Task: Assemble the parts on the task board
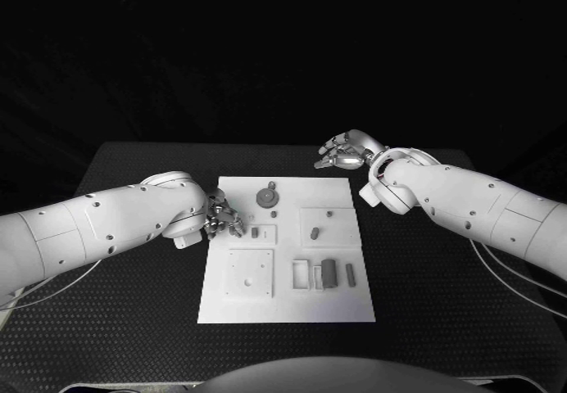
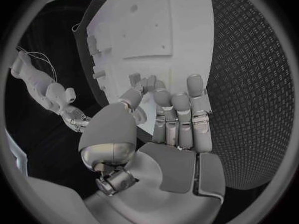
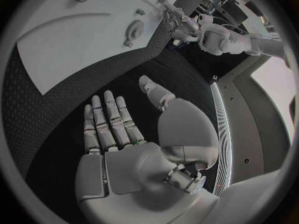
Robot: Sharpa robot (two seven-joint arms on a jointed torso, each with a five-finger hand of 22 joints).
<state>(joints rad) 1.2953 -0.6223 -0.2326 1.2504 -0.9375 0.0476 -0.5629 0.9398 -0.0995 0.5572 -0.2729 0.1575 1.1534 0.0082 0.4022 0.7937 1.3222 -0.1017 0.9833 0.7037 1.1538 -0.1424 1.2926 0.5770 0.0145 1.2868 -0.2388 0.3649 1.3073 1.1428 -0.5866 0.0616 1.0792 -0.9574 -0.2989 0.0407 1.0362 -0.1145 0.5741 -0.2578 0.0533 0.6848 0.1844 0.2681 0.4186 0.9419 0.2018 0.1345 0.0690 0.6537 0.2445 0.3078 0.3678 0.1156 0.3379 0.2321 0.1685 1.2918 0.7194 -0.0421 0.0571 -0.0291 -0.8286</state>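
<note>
Both hands at the task board's edges on the black, textured worktop, dark all round.

The white task board (image 1: 288, 282) lies flat mid-worktop (image 1: 449, 311) between the two arms. The left hand (image 1: 219, 216) sits at the board's far-left edge, its fingers (image 2: 179, 104) curled over the rim close to a small part (image 1: 256, 232); whether the fingertips pinch anything is hidden, so I cannot tell. The right hand (image 1: 347, 151) hovers just off the board's far corner, fingers (image 3: 111, 115) spread flat and holding nothing. Ahead of the left hand stands a round knobbed part (image 1: 268, 196); beyond it a small oval part (image 1: 315, 233) rests in a square recess. Rectangular trays towards the board's near edge sit empty beside a dark block (image 1: 329, 273) and a slimmer piece (image 1: 352, 275), their detail too small to make out.
</note>
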